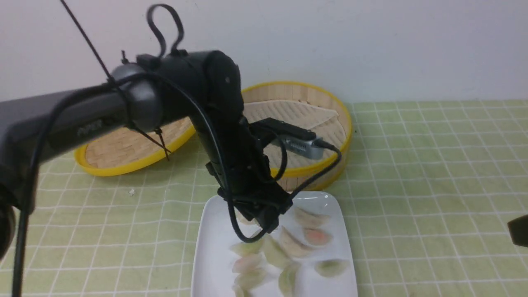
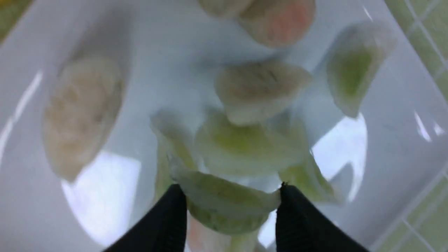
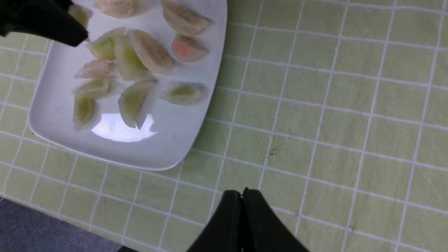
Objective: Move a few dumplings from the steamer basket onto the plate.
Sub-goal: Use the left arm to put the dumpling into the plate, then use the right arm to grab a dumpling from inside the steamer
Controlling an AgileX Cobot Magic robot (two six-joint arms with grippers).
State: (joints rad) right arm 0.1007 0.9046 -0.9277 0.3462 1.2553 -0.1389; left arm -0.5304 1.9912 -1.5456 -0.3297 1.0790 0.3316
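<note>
Tablecloth, green and checked, fills my front view, and everything for this job sits on it. My left arm reaches across it from the left and blocks part of what lies behind.

At the back stands the steamer basket, with its shallow lid lying apart on its left. In the part of the basket I can see there is only the pale liner sheet and no food. The arm hides the near left portion, so I cannot say the basket is empty.

Just in front of the basket is the plate, and that is where the work shows. I count around ten dumplings lying on it, some overlapping in the middle and a few apart toward the edges. For a task that asks for a few, I judge that more than met.

The left gripper hangs low over the plate, its two black fingers clamped on a pale green dumpling, one finger at each end. That piece is above the cluster and not yet set down, as far as my wrist camera shows.

The right gripper is pressed together, holds nothing, and hovers over bare cloth well to the right of the plate.

What I see left is small: letting go of this dumpling onto the plate, and perhaps a check of the hidden part of the basket.
</note>
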